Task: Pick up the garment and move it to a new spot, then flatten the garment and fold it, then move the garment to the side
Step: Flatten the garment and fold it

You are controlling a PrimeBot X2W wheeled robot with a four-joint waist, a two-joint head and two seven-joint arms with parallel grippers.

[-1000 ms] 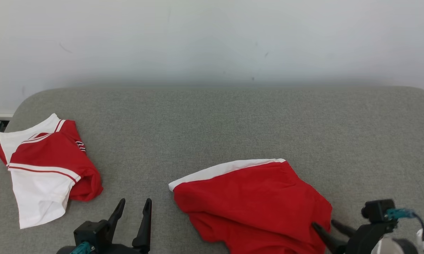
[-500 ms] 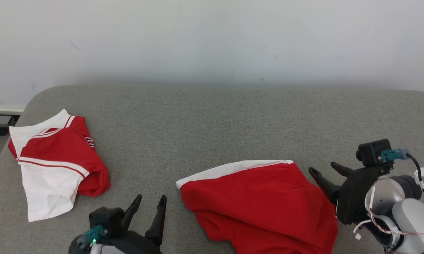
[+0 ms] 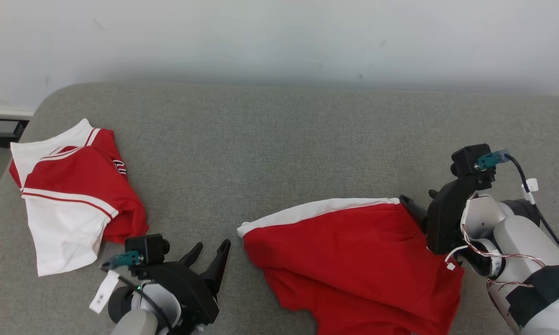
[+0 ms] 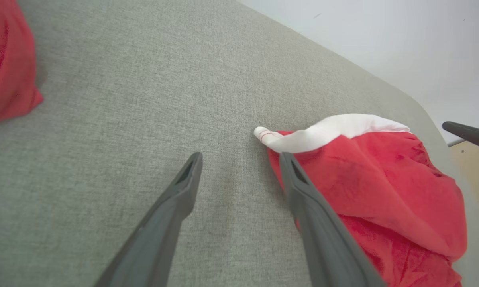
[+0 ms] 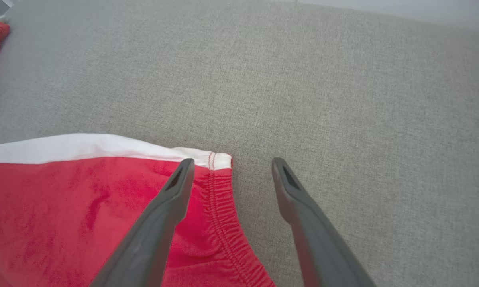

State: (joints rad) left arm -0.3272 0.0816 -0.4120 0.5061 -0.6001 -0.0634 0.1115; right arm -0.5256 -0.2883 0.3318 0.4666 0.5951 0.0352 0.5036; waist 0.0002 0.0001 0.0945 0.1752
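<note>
Entry: red shorts (image 3: 354,260) with white band, lying rumpled on the grey upholstered surface (image 3: 279,139) between both grippers. Left gripper (image 4: 241,155): jaws spread wide, empty, the band's end just ahead of its right finger. Right gripper (image 5: 232,163): jaws wide, empty, the elastic corner straddled. Whether cloth is touched cannot be told. Step judged: flattening. Required next: both corners to be pinched and drawn apart. Change noted: a second ago the right gripper was at the shorts' nearer edge, and it has since been brought to the far corner. The left gripper has been advanced, and the head camera has shifted.
</note>
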